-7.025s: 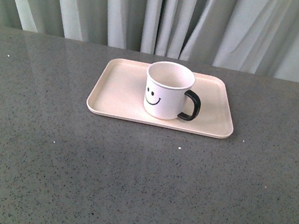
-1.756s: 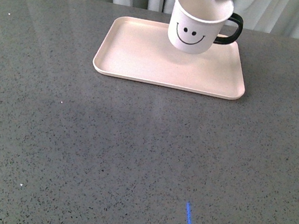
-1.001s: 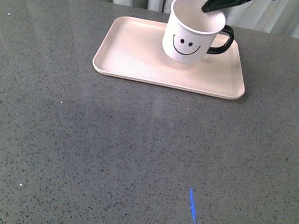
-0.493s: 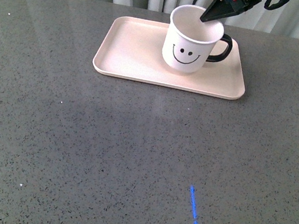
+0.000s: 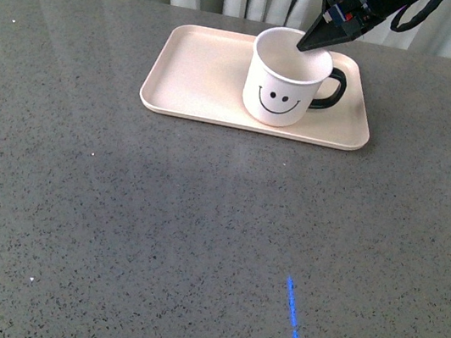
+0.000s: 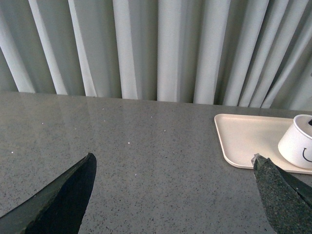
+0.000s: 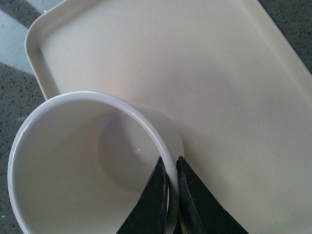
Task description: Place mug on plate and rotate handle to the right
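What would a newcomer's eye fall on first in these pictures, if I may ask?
The white smiley-face mug stands on the right half of the pale pink plate, its black handle pointing right. The right claw pinches its rim from above. A short blue streak lies on the grey table nearer the camera.
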